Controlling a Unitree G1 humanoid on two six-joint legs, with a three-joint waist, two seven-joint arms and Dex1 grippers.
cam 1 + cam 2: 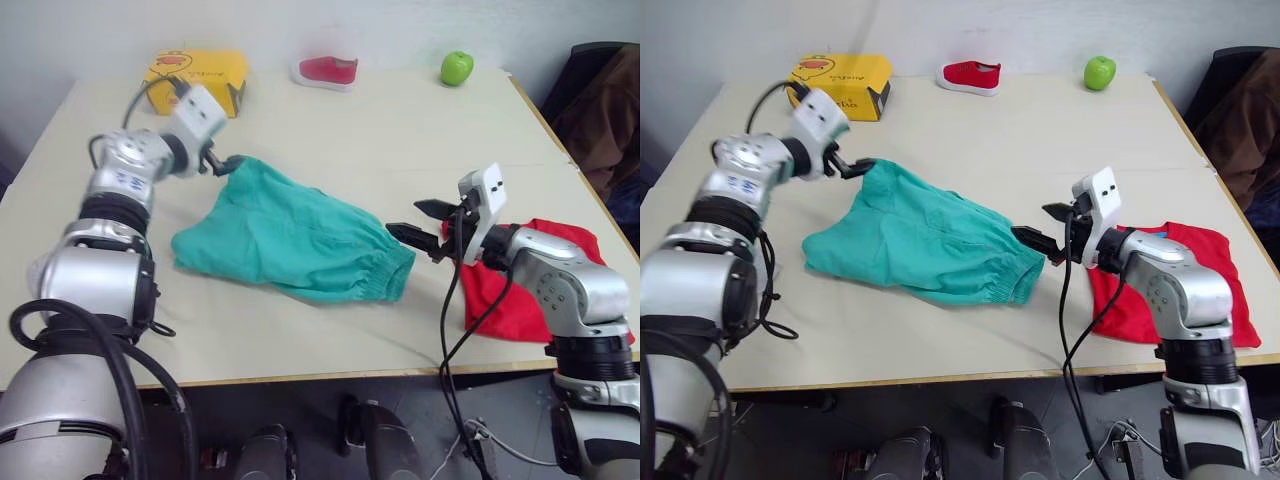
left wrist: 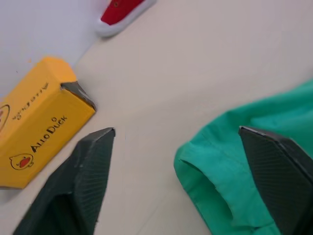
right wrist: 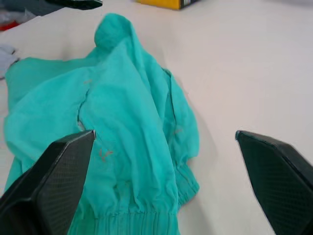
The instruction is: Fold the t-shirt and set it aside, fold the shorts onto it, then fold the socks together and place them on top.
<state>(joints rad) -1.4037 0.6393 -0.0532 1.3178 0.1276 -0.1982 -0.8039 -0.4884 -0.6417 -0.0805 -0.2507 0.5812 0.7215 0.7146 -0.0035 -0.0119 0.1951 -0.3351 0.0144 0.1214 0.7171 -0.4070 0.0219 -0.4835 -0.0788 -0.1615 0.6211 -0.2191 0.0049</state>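
Shorts (image 1: 930,245) between two gaping end effectors — left (image 1: 850,165), right (image 1: 1045,228) — box (image 1: 840,85), shoe (image 1: 970,74) beyond.

The shorts (image 1: 290,240) are soft, matt teal cloth, creased, with a puckered elastic waistband at the 4 o'clock end. The t-shirt (image 1: 1185,280) is matt red cloth, lying folded flat. The desk (image 1: 400,130) has a smooth, pale, faintly satin top. The box (image 1: 200,75) at 11 o'clock looks like printed yellow cardboard with a slight sheen. The apple (image 1: 457,67) is glossy green. The shoe (image 1: 970,75) has red fabric over a smooth white sole. Each end effector, left (image 2: 176,161) and right (image 3: 164,161), has matt black fingers with finely ribbed pads.
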